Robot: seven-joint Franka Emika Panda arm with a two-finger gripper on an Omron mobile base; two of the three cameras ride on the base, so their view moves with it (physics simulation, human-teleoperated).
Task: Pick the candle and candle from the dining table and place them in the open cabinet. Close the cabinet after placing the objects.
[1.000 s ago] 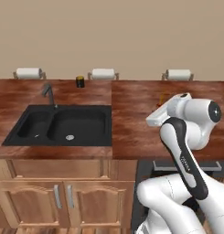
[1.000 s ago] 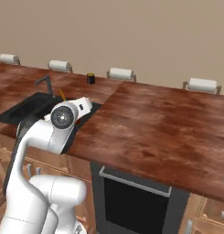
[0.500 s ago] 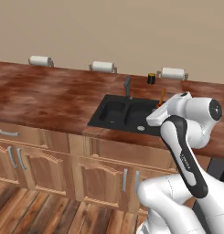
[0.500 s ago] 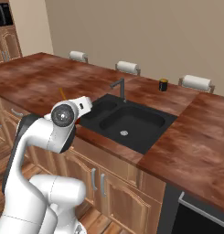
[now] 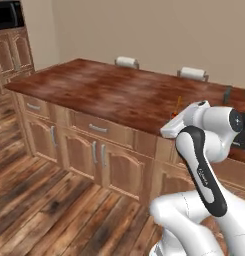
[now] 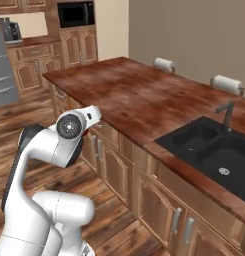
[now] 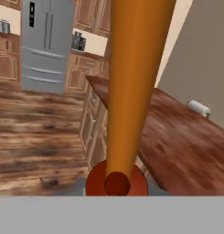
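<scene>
Base has swung left: sink (image 6: 214,150) now off to the right. Claw clenched on orange taper candle (image 7: 131,87), carrying it; cabinet not reached yet.

The sink (image 6: 214,152) is set in the counter (image 6: 139,102), with cupboards (image 5: 89,150) beneath and two paper-towel rolls (image 5: 126,61) at its far edge.

White arm (image 5: 201,170) folded elbow-high above its base, end effector closed.
</scene>
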